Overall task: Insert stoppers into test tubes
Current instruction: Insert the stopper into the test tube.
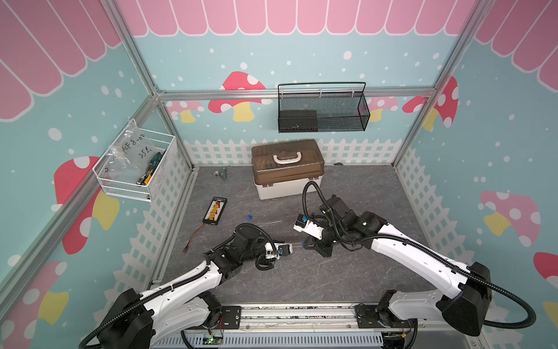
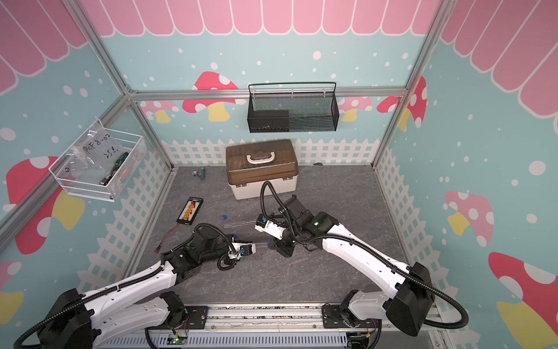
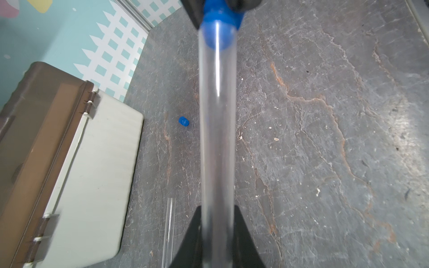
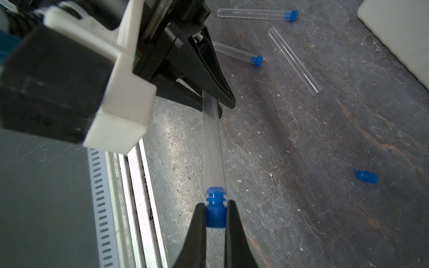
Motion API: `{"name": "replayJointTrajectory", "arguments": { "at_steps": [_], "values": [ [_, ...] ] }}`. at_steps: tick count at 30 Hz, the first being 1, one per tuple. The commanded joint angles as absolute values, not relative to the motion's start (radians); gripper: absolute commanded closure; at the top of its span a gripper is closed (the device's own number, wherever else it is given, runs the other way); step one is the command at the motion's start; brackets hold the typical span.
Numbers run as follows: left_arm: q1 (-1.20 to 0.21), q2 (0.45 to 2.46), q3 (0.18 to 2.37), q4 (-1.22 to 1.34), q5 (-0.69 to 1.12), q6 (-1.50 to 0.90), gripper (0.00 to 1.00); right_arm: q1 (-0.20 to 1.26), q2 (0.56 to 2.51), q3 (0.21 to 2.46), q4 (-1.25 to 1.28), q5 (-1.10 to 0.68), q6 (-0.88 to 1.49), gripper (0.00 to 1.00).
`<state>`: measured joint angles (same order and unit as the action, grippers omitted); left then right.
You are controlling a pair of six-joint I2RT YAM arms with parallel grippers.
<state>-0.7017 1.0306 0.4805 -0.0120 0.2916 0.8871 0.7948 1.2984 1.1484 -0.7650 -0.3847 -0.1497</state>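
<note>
My left gripper (image 3: 218, 210) is shut on a clear test tube (image 3: 218, 139) and holds it tilted above the floor. My right gripper (image 4: 216, 205) is shut on a blue stopper (image 4: 216, 210). The stopper's ribbed end sits at the mouth of that held tube (image 4: 213, 150), with the ribs showing outside it. The two grippers face each other mid-table in both top views, joined by the tube (image 1: 297, 243) (image 2: 261, 244). Two test tubes with blue stoppers in them (image 4: 255, 14) (image 4: 234, 52) lie on the floor. An empty tube (image 4: 294, 61) and a loose stopper (image 4: 366, 177) lie near them.
A brown-lidded white toolbox (image 1: 287, 169) stands behind the arms. A black board with yellow connectors (image 1: 215, 210) and its red wire lie to the left. A white wire basket (image 1: 136, 169) and a black mesh basket (image 1: 323, 108) hang on the walls.
</note>
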Motion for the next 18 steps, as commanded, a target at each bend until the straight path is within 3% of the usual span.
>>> {"name": "replayJointTrajectory", "arguments": {
  "at_steps": [1,9,18],
  "values": [
    [-0.74,1.006,0.481,0.089,0.373,0.983,1.0,0.811,1.329,1.196,-0.729,-0.39,-0.182,0.96],
    [-0.818,0.976,0.443,0.122,0.271,1.104,1.0,0.812,1.394,1.289,-0.716,-0.398,-0.16,1.0],
    [-0.836,0.93,0.413,0.198,0.311,1.12,1.0,0.811,1.415,1.289,-0.526,-0.463,-0.03,1.0]
  ]
}}
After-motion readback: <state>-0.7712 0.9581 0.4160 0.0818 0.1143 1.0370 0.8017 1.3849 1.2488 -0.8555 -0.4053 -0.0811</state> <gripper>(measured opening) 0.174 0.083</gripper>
